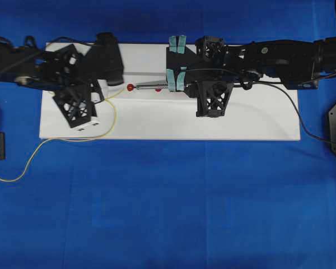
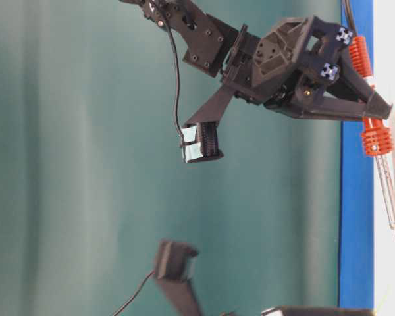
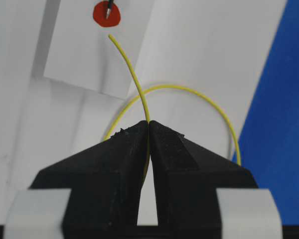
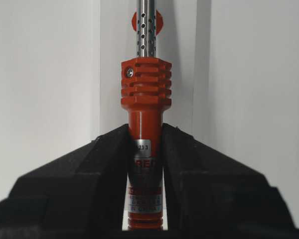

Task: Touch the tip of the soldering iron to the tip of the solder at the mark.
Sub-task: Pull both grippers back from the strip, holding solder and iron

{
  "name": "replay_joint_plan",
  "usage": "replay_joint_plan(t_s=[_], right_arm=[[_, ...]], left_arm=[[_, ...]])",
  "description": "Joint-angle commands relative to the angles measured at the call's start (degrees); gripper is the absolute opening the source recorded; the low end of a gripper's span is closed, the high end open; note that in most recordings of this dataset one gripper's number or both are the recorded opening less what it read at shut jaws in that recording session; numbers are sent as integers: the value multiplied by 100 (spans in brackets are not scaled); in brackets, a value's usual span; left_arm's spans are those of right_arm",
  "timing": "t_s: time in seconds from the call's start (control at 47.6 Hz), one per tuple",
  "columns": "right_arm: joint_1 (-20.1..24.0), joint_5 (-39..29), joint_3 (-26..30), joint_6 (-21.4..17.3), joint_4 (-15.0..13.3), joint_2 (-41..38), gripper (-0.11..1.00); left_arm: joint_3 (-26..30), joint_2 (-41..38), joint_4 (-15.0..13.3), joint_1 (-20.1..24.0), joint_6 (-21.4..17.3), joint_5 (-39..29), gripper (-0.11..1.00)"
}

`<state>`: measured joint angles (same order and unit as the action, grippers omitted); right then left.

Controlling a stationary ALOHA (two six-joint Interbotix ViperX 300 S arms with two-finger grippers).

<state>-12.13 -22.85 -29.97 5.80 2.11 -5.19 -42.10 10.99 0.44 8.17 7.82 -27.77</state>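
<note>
In the left wrist view my left gripper (image 3: 148,123) is shut on the thin yellow solder (image 3: 132,74). The wire's free end rises toward the round red mark (image 3: 100,17) and stops a little short of it. The dark tip of the soldering iron (image 3: 109,7) rests on that mark, apart from the solder's end. My right gripper (image 4: 145,133) is shut on the iron's red-orange handle (image 4: 145,94), and its perforated silver shaft points away. From overhead the iron (image 1: 154,86) lies along the white board (image 1: 241,123) with its tip at the mark (image 1: 130,87).
The solder (image 1: 22,171) loops off the board's front left edge onto the blue cloth. The iron's black cord (image 1: 302,120) trails off to the right. A second red dot (image 1: 158,89) sits on the board beside the shaft.
</note>
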Motion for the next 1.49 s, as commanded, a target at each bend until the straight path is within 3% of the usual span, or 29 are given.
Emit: replay_joint_plan(t_s=[0.0, 0.441, 0.736, 1.072, 1.472], right_arm=[[-9, 44, 141, 9, -9, 62, 6], [-18, 44, 158, 9, -9, 79, 6], [-97, 18, -53, -9, -141, 809, 6], [-281, 167, -932, -53, -229, 1775, 6], [-299, 281, -1134, -44, -229, 1978, 6]], left_arm=[[-79, 448, 9, -26, 18, 18, 2], [-1037, 1898, 9, -26, 132, 475, 2], [-1063, 1916, 9, -26, 167, 466, 2], [-1081, 1942, 9, -26, 167, 457, 2], [-773, 1503, 9, -26, 299, 721, 2]])
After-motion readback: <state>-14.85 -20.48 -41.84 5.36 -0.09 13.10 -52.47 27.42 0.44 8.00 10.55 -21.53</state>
